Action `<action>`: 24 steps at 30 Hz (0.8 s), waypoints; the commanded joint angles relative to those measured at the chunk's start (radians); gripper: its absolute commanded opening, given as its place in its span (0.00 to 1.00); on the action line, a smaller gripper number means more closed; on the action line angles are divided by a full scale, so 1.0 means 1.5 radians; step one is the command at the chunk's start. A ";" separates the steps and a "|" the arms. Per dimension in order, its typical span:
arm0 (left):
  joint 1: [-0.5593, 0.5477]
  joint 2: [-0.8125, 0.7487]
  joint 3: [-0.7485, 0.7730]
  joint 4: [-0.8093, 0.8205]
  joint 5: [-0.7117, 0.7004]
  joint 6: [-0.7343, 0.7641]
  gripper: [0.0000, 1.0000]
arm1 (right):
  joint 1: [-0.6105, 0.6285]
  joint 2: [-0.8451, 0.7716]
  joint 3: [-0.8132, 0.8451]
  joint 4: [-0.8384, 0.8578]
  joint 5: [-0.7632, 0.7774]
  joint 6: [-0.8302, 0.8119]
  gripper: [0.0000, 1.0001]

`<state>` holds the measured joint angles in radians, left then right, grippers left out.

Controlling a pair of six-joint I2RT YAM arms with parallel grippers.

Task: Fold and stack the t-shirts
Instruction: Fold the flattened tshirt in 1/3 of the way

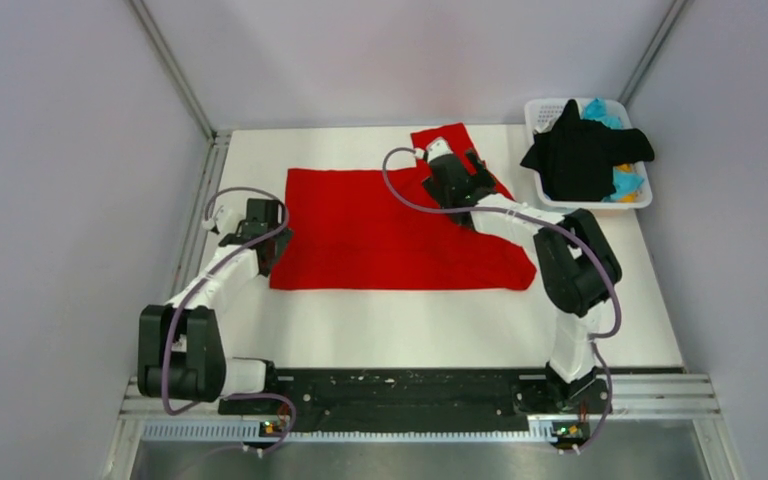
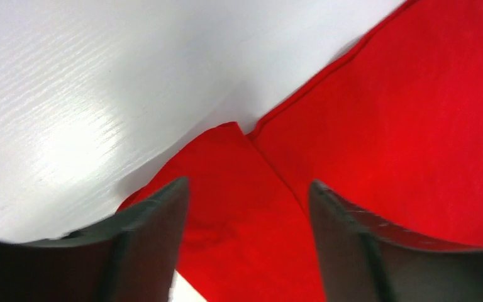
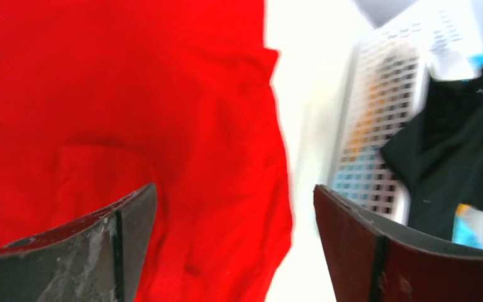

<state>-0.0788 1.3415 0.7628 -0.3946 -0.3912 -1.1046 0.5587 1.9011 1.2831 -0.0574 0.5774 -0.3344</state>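
A bright red t-shirt (image 1: 390,232) lies spread flat across the middle of the white table, one sleeve sticking out at the back right. My left gripper (image 1: 268,222) hovers at the shirt's left edge, jaws open above a folded corner of red cloth (image 2: 239,189), holding nothing. My right gripper (image 1: 438,152) is over the far right sleeve (image 3: 214,157), also open and empty. A black t-shirt (image 1: 582,155) drapes over the basket at the back right, with cyan cloth (image 1: 600,110) and a bit of orange cloth (image 1: 622,168) under it.
The white plastic basket (image 1: 543,110) stands at the table's back right corner, close to my right gripper; its lattice wall (image 3: 377,107) shows in the right wrist view. Grey walls enclose the table on the left, back and right. A metal rail runs along the near edge.
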 commanded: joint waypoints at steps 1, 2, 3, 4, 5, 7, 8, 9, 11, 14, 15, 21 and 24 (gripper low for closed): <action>0.003 -0.044 0.055 -0.034 -0.016 0.034 0.79 | -0.006 -0.038 0.052 0.053 0.176 0.051 0.98; 0.003 -0.051 0.062 -0.039 -0.003 0.047 0.86 | -0.006 -0.060 0.042 0.050 0.171 0.077 0.98; 0.003 -0.056 0.066 -0.037 0.017 0.061 0.88 | -0.006 -0.085 0.028 0.041 0.151 0.105 0.98; 0.003 -0.058 0.066 -0.025 0.044 0.077 0.90 | -0.007 -0.113 0.011 0.017 0.113 0.143 0.98; 0.003 -0.058 0.063 -0.009 0.077 0.093 0.93 | -0.006 -0.146 -0.013 0.000 0.063 0.187 0.98; 0.003 -0.048 0.055 0.028 0.158 0.114 0.97 | -0.006 -0.208 -0.076 -0.012 -0.125 0.263 0.98; 0.002 -0.037 0.051 0.048 0.195 0.122 0.99 | -0.006 -0.237 -0.127 -0.001 -0.220 0.284 0.99; 0.001 -0.025 0.047 0.071 0.233 0.128 0.99 | -0.006 -0.261 -0.166 0.018 -0.302 0.310 0.99; -0.006 0.013 0.041 0.101 0.301 0.139 0.99 | -0.006 -0.297 -0.216 0.046 -0.408 0.358 0.99; -0.019 0.066 0.042 0.117 0.351 0.154 0.99 | -0.006 -0.303 -0.242 0.040 -0.452 0.392 0.99; -0.020 0.083 0.041 0.119 0.360 0.156 0.99 | -0.006 -0.299 -0.247 0.040 -0.455 0.401 0.99; -0.019 0.143 0.022 0.123 0.352 0.158 0.99 | -0.007 -0.208 -0.222 0.006 -0.419 0.405 0.99; -0.019 0.153 0.019 0.114 0.333 0.162 0.99 | -0.012 -0.151 -0.180 -0.017 -0.373 0.407 0.99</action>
<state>-0.1089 1.5436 0.8135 -0.2329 0.1165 -0.8867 0.5537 1.5829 0.9222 -0.0544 -0.0277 0.2462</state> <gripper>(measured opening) 0.990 0.988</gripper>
